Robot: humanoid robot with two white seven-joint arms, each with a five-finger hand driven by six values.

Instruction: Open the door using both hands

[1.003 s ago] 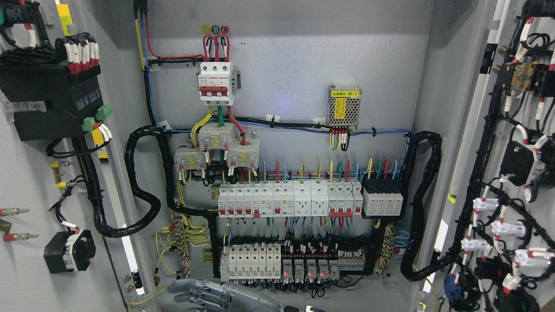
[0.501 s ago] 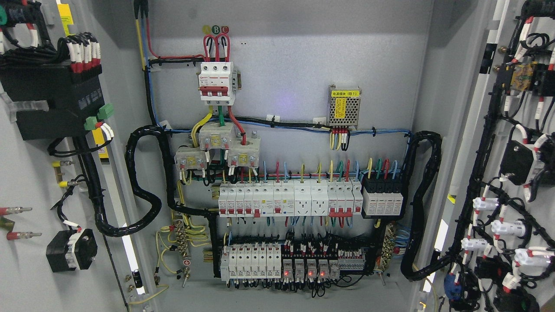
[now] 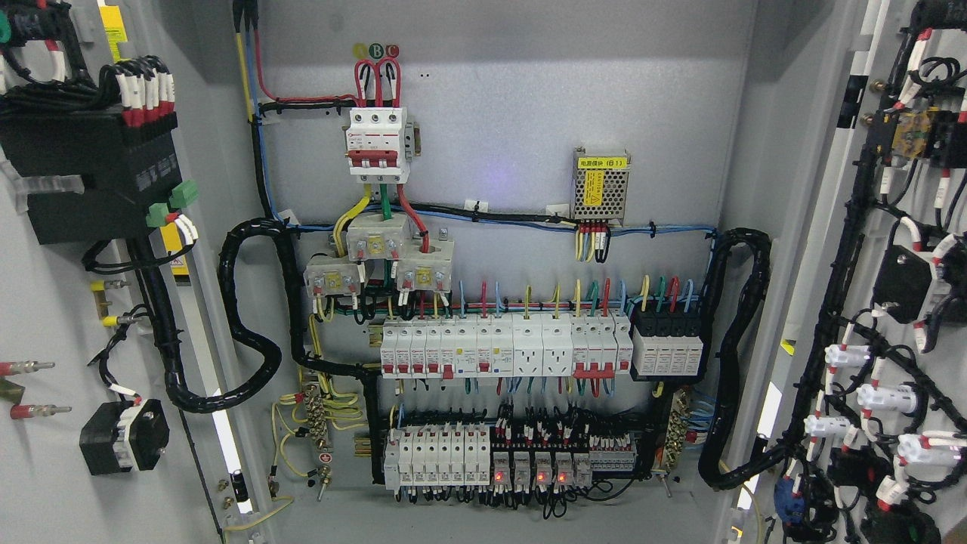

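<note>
Standing wide open, both grey metal cabinet doors (image 3: pixel 45 491) could perhaps drift and strain the black cable looms (image 3: pixel 249 332), though neither robot hand is visible

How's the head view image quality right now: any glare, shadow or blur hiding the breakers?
Head view: sharp and evenly lit; a faint bluish glare spot on the back panel left of the power supply; soft shadow under the cabinet's top edge; both breaker rows read clearly, the red indicator lights included.
</note>
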